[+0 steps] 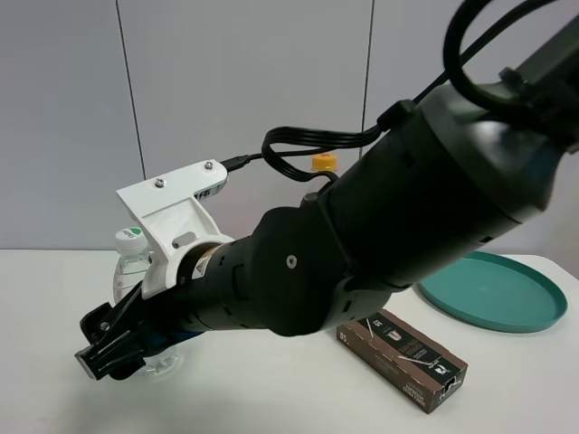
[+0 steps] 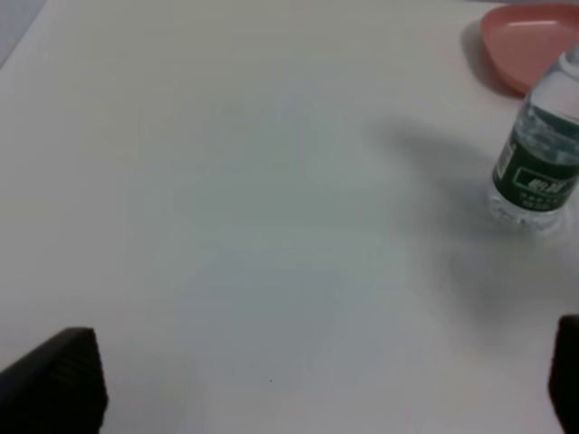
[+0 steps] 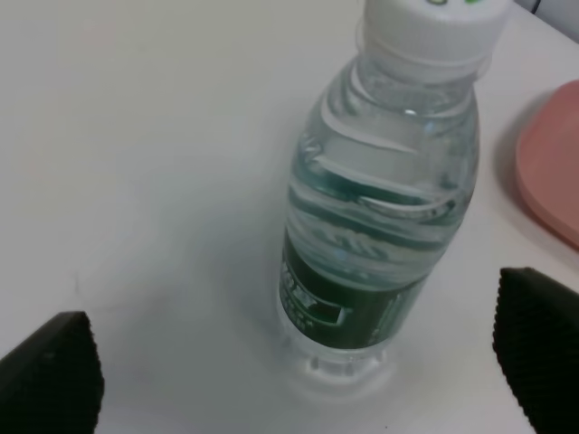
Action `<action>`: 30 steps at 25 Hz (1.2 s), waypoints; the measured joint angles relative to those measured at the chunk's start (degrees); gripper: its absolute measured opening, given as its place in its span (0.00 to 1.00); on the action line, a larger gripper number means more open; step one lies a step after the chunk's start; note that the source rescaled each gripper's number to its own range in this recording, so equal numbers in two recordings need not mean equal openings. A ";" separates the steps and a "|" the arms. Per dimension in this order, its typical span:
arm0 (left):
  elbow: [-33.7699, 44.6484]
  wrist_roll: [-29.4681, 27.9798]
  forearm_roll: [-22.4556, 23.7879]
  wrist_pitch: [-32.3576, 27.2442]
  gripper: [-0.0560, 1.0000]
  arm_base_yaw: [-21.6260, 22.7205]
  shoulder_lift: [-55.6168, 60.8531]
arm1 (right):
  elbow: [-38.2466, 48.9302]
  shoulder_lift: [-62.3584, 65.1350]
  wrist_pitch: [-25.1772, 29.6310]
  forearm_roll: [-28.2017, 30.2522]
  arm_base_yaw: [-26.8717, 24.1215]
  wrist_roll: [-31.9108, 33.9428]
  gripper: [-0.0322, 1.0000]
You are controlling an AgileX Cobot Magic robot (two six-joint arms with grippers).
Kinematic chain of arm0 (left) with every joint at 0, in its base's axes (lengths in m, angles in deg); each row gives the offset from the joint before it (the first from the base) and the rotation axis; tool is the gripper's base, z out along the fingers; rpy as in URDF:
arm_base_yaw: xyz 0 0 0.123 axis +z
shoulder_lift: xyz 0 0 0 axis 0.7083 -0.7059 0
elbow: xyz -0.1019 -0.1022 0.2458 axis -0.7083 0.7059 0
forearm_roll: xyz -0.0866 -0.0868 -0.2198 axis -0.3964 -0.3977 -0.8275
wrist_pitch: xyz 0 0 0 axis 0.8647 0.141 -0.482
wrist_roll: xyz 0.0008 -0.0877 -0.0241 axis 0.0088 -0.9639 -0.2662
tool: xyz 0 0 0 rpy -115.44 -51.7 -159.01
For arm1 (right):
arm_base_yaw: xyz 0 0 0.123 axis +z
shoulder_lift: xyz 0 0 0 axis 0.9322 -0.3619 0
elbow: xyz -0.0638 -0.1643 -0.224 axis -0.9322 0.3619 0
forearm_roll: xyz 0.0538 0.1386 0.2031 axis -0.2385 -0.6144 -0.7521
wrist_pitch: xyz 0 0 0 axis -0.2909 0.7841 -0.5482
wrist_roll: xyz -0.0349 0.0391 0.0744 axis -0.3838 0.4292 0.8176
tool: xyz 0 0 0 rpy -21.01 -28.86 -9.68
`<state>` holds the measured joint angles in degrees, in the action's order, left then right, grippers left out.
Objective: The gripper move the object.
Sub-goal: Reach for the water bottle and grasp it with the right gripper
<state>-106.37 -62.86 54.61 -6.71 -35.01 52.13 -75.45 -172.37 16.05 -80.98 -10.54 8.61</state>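
The object, a small clear water bottle [image 1: 129,262] with a white cap and green label, stands upright on the white table at the left. My right arm reaches across from the right, and its gripper [image 1: 109,348] sits at the bottle, well above its base. In the right wrist view the bottle [image 3: 380,235] stands between the two black fingertips [image 3: 54,375], which are spread wide and clear of it on both sides, so the right gripper [image 3: 294,362] is open. My left gripper [image 2: 308,384] is open over bare table, with the bottle [image 2: 536,154] some way ahead of it.
A teal plate [image 1: 493,289] lies at the right, and a brown box [image 1: 403,357] lies in front of it. A yellow bottle cap [image 1: 324,163] shows behind the arm. A pink plate [image 2: 534,41] sits close beyond the water bottle.
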 joint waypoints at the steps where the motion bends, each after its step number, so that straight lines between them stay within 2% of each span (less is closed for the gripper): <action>1: 0.00 0.00 0.00 0.00 1.00 0.00 0.00 | 0.00 -0.11 0.00 0.07 0.00 0.00 0.69; 18: 0.00 0.00 0.00 0.00 1.00 0.00 0.00 | 0.00 -1.03 -3.25 -2.45 -1.13 0.71 0.69; 30: 0.00 0.00 0.00 0.00 1.00 0.00 0.00 | 0.00 -1.82 -4.30 -1.28 -3.87 10.83 0.69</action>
<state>-106.37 -62.86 54.61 -6.71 -35.01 52.13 -75.45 -174.19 11.74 -82.26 -14.41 19.44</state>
